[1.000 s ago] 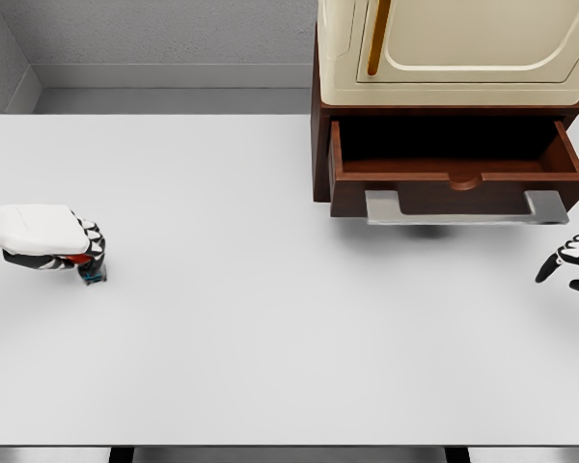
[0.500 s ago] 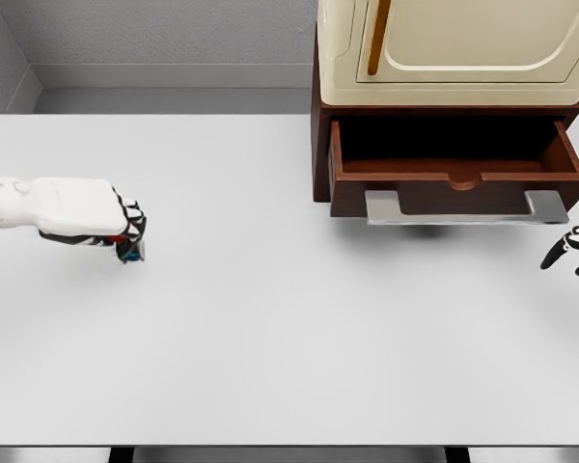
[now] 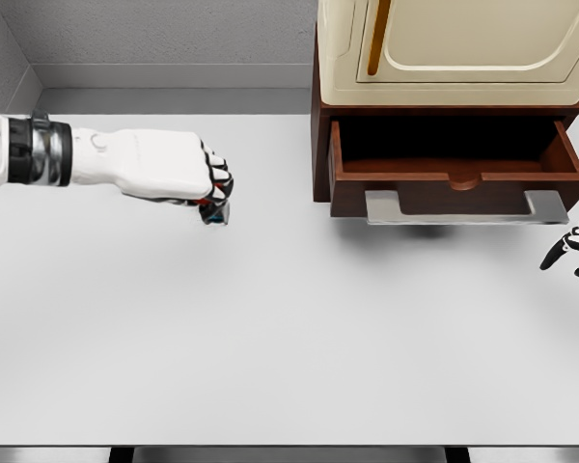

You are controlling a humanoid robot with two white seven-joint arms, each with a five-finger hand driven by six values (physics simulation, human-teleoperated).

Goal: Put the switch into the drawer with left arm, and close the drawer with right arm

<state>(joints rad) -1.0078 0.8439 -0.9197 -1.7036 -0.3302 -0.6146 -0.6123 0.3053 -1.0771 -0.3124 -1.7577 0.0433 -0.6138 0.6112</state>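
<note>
so the white table (image 3: 270,367) is basically bare under and in front of the left hand (image 3: 179,174), nothing sitting between it and the drawer (image 3: 458,164) off to its right. left hand's clenched around the switch (image 3: 215,213), which pokes out just below the knuckles, lifted off the tabletop. too small and covered to say which way it points. right hand (image 3: 574,253) rests at the far right edge, fingers loose, just below the drawer's grey handle (image 3: 466,208). drawer's pulled open under a cream cabinet (image 3: 454,48). grey wall (image 3: 154,34) behind
</note>
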